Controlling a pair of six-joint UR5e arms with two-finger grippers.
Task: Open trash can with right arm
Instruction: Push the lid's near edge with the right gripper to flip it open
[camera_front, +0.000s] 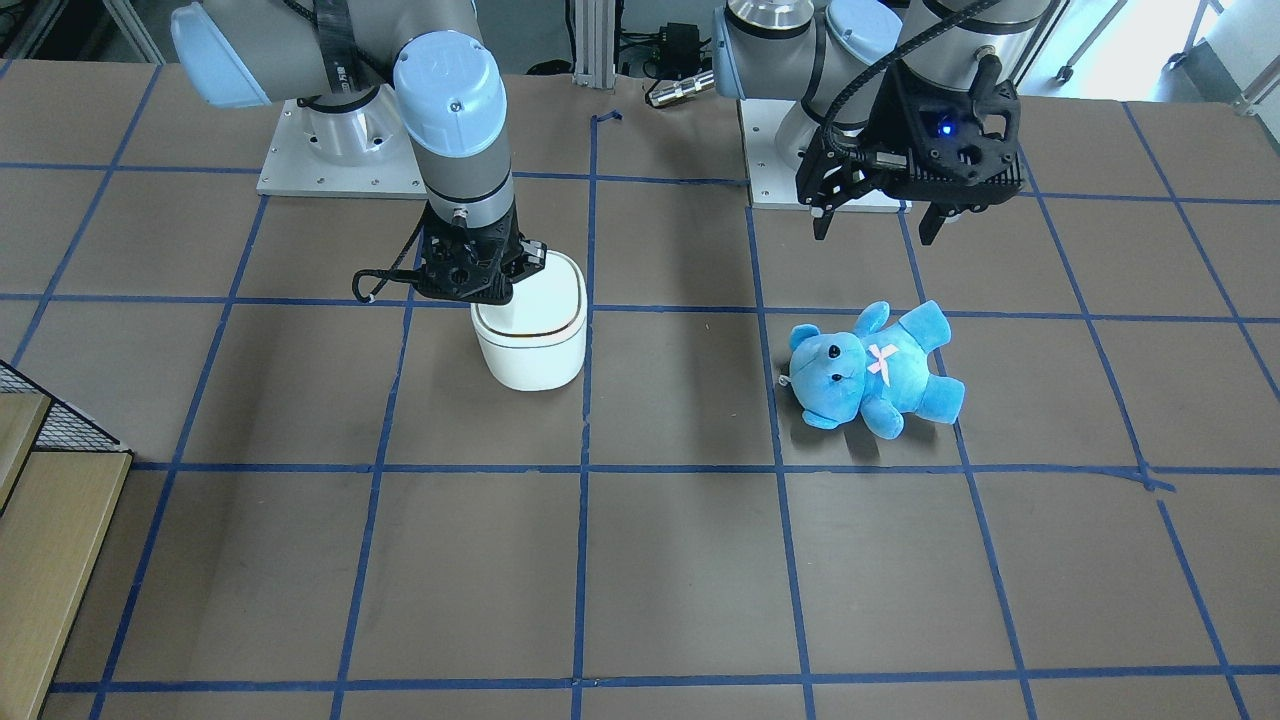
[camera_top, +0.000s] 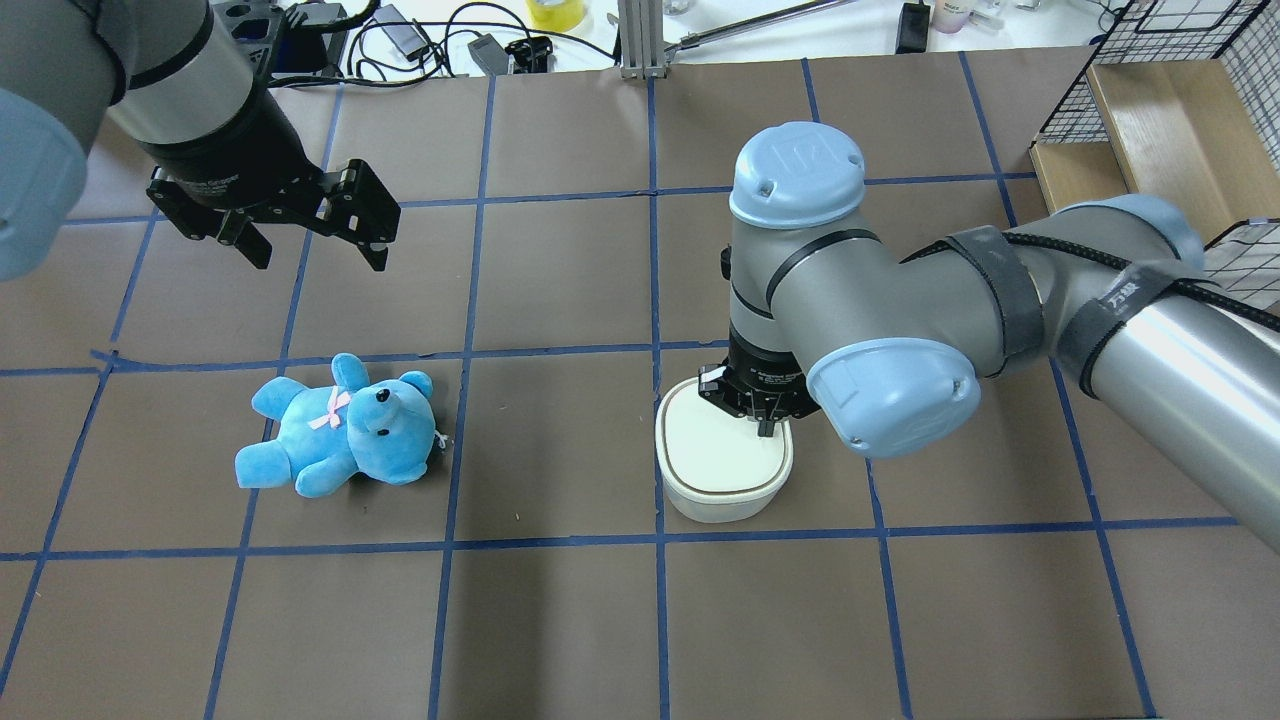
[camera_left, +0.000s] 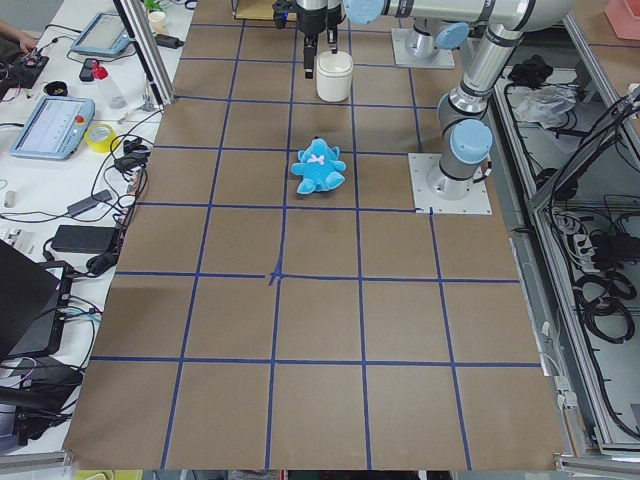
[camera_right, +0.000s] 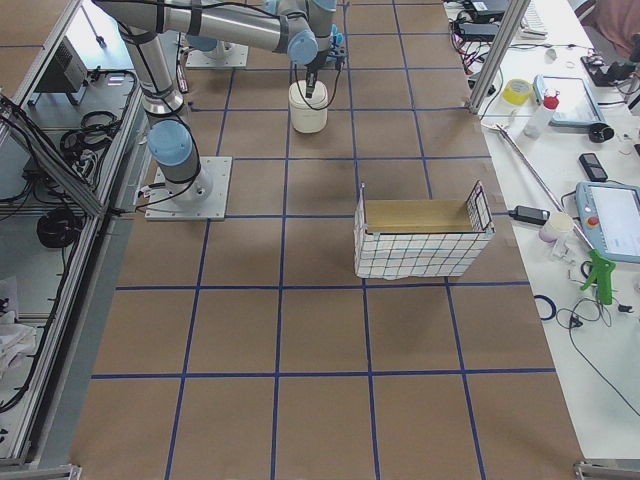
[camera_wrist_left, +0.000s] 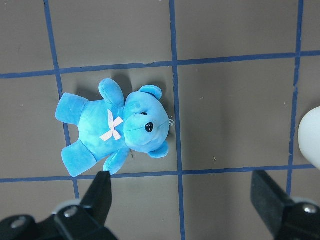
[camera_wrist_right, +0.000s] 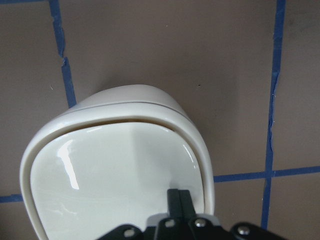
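A blue teddy (camera_top: 340, 425) lies on its back toward the table's (camera_top: 560, 620) left end; a wire basket (camera_right: 420, 255) stands by the far edge

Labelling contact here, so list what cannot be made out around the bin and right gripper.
- Whether the right gripper touches the lid: its own body hides the tips, front view.
- Bin inside: shut lid covers it, every view.
- Bin, left wrist view: cut off by the right edge.

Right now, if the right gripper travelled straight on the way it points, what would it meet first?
The flat lid of the trash can, near its rim: the right gripper points straight down over it. Whether they already touch is unclear.
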